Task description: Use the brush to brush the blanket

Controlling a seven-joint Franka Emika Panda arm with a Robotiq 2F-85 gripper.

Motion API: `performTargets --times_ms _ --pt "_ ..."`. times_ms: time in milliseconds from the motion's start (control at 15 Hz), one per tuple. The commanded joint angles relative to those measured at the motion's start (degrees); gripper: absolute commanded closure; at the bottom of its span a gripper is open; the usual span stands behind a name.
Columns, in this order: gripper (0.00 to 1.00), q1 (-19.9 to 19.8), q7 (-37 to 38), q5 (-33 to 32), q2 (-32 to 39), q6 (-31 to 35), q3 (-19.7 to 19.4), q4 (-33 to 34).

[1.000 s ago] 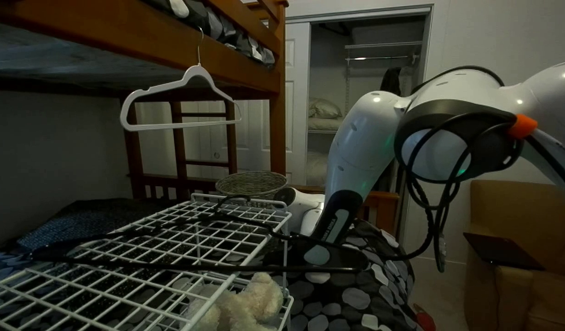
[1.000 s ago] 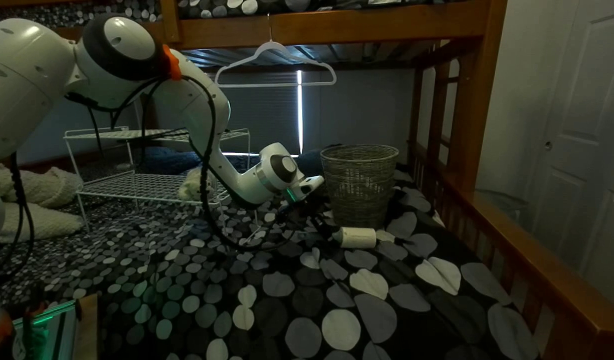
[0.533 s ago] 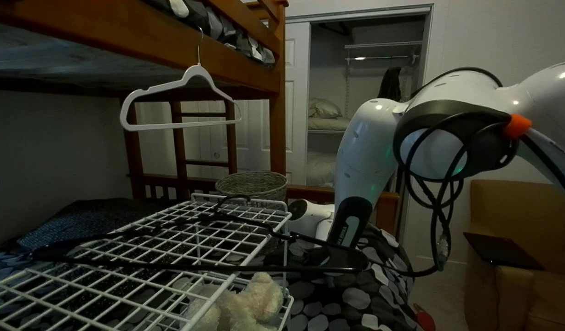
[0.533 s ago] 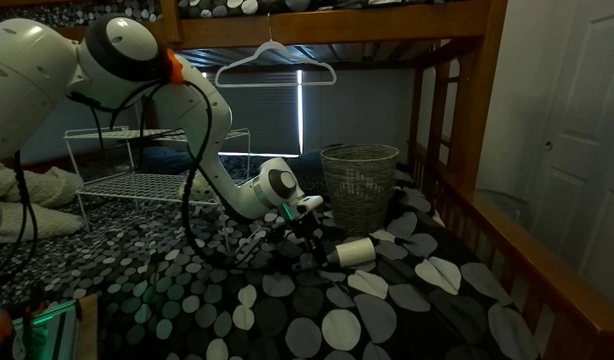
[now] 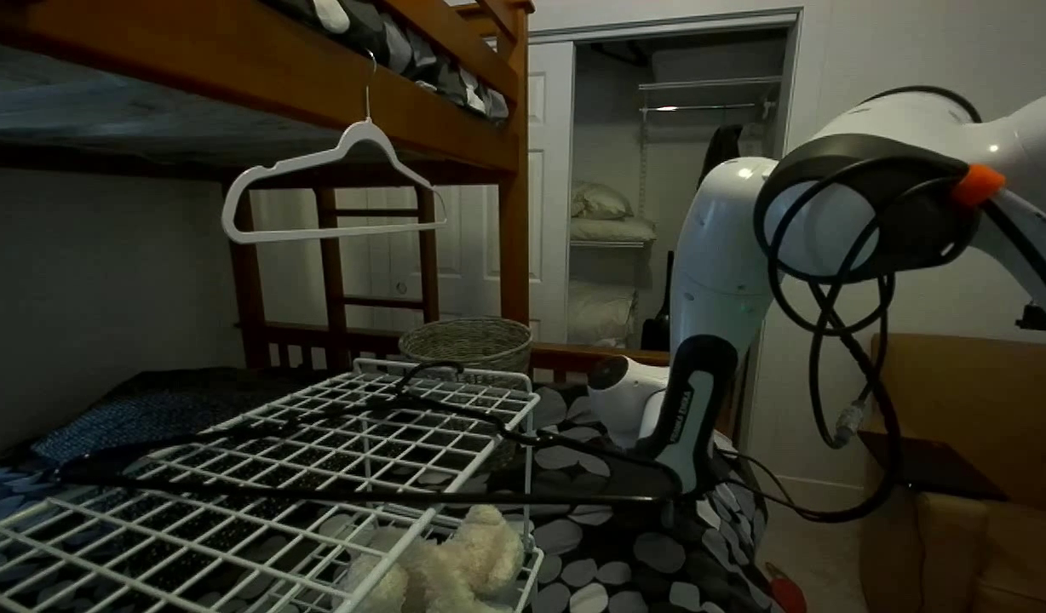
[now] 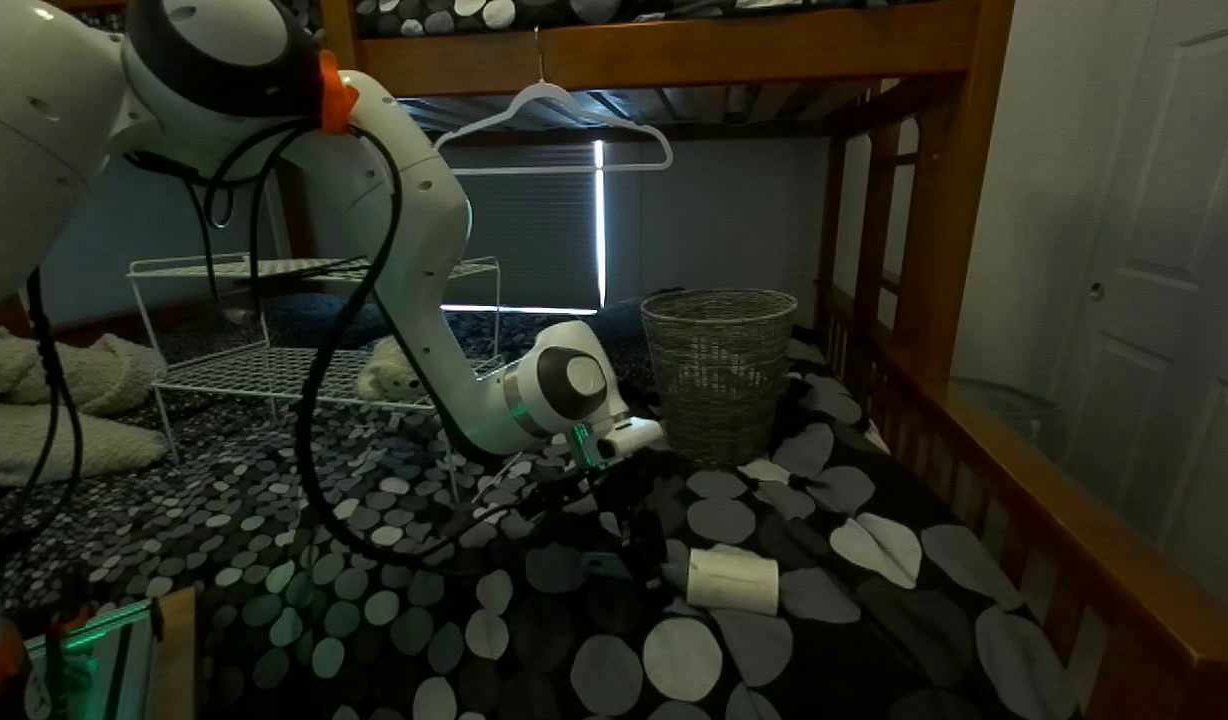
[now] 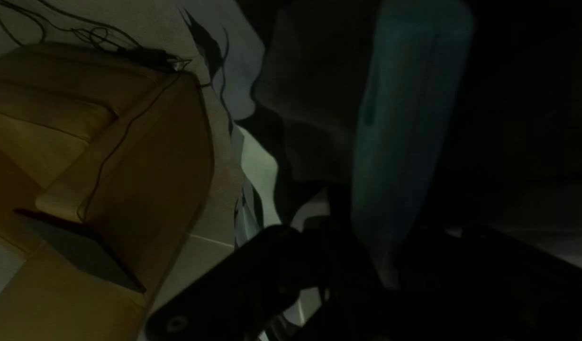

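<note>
The brush looks like a lint roller, with a cream cylinder head (image 6: 732,580) and a blue-green handle that also shows in the wrist view (image 7: 407,128). My gripper (image 6: 639,565) is shut on the handle, with dark fingers on both sides of it in the wrist view (image 7: 367,246). The roller head lies low over the blanket (image 6: 684,660), a black spread with white and grey dots. I cannot tell for sure whether it touches. The blanket also shows in an exterior view (image 5: 574,545). There the gripper and brush are hidden behind the arm and a black hanger.
A woven basket (image 6: 719,375) stands just behind the brush. A white wire rack (image 5: 318,460) holds a black hanger (image 5: 387,494). A white hanger (image 6: 552,170) hangs from the upper bunk. A wooden bed rail (image 6: 1084,510) borders the blanket. A tan armchair (image 7: 144,170) stands beyond.
The arm has moved the brush away from the basket, towards the front of an exterior view. The roller head has shifted down across the blanket, and the gripper keeps its hold.
</note>
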Motion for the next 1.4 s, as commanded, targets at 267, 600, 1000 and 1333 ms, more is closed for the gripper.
performTargets --times_ms 267,600,1000,1333 --pt "0.95 2.36 7.33 -5.98 -6.25 3.07 -4.92 -6.12" --pt "0.95 11.29 16.3 -18.66 -11.28 -1.25 -10.78 -5.9" --pt "0.95 8.64 21.68 -33.65 -17.29 -11.01 2.42 -2.46" --pt "0.95 -0.45 17.03 -37.74 -16.23 -18.31 22.73 2.51"
